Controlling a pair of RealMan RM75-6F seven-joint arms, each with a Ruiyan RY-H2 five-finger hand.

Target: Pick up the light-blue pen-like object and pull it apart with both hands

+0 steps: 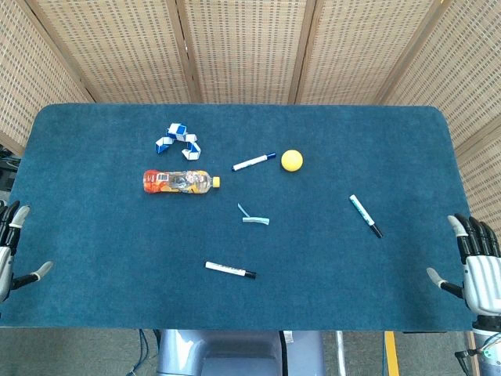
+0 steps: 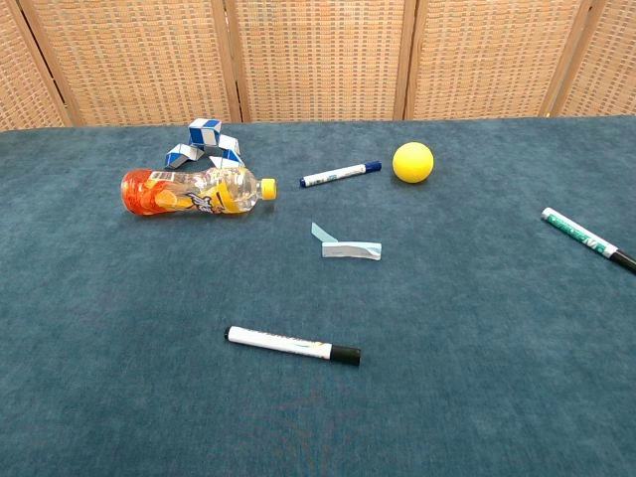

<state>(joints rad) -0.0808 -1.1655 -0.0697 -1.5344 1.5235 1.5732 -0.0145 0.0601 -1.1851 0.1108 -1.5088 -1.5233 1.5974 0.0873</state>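
The light-blue pen-like object [image 1: 254, 217] lies near the middle of the blue table, bent into two short pale pieces that meet at an angle; the chest view shows this object [image 2: 347, 246] flat on the cloth. My left hand [image 1: 11, 251] sits at the table's left edge, fingers apart, holding nothing. At the right edge my right hand [image 1: 474, 266] is likewise spread and empty. Both hands are far from the object. Neither hand appears in the chest view.
A black-capped white marker [image 1: 230, 270] lies near the front. A blue-capped marker [image 1: 254, 162], yellow ball [image 1: 292, 160], juice bottle [image 1: 178, 181] and blue-white twist puzzle [image 1: 178, 140] lie farther back. A green-printed marker [image 1: 365, 215] lies at the right.
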